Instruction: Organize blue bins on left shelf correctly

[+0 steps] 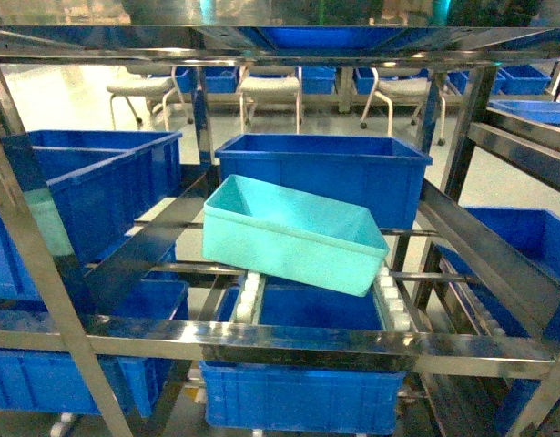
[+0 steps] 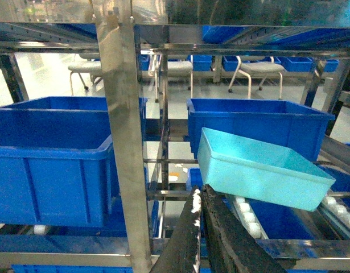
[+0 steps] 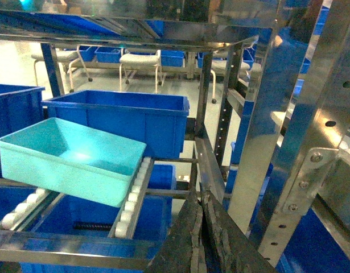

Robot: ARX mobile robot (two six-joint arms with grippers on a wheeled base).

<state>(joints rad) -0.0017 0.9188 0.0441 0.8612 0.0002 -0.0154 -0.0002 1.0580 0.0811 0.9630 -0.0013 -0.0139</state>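
On the middle tier of the left shelf [image 1: 289, 339], the turquoise bin [image 1: 293, 235] sits skewed across the white roller tracks [image 1: 249, 293], touching the dark blue tub [image 1: 325, 173] behind; it needs squaring. Left gripper [image 2: 200, 227] and right gripper [image 3: 202, 227] show pressed together, empty.

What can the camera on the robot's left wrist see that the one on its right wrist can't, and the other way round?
Only the left wrist view shows the left gripper, fingers pressed together, and a big dark blue bin behind a steel post.

Only the right wrist view shows the right gripper, also closed, and a perforated steel upright close on the right.

Both show the turquoise bin sitting crooked on the white roller tracks, the dark blue bin behind it, and chairs beyond the shelf.
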